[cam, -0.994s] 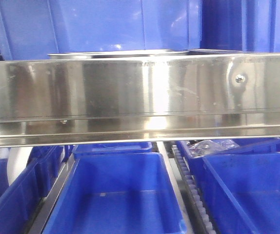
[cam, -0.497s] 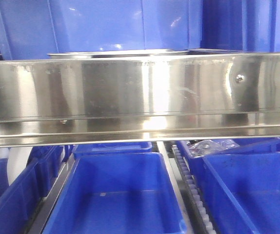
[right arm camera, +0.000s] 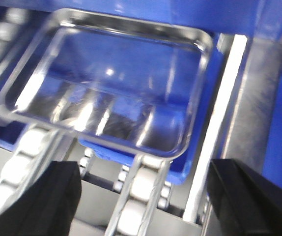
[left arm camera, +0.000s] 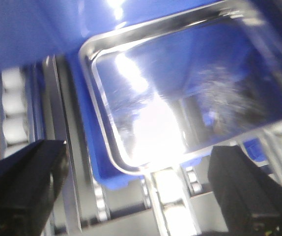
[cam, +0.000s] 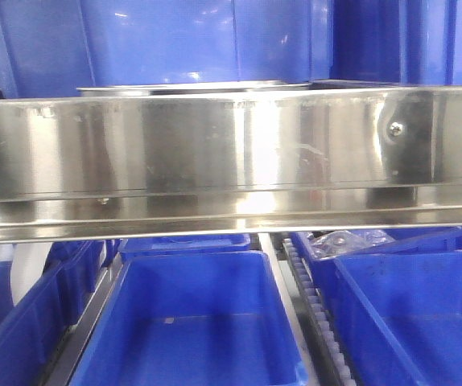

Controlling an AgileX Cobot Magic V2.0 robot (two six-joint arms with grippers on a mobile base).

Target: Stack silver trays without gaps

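Little differs from half a second ago: in the front view only the reflections on the shelf rail (cam: 231, 153) shifted slightly. Behind it just a thin edge of a silver tray (cam: 191, 87) shows. Blue bins (cam: 191, 322) stand below. Both wrist views are blurred. The left gripper (left arm camera: 141, 191), fingers wide apart and empty, is near a silver tray (left arm camera: 180, 98) lying on a blue bin (left arm camera: 106, 179). The right gripper (right arm camera: 141, 196), also spread and empty, faces a tray (right arm camera: 111, 83) above rollers (right arm camera: 30, 142). Whether it is the same tray, I cannot tell.
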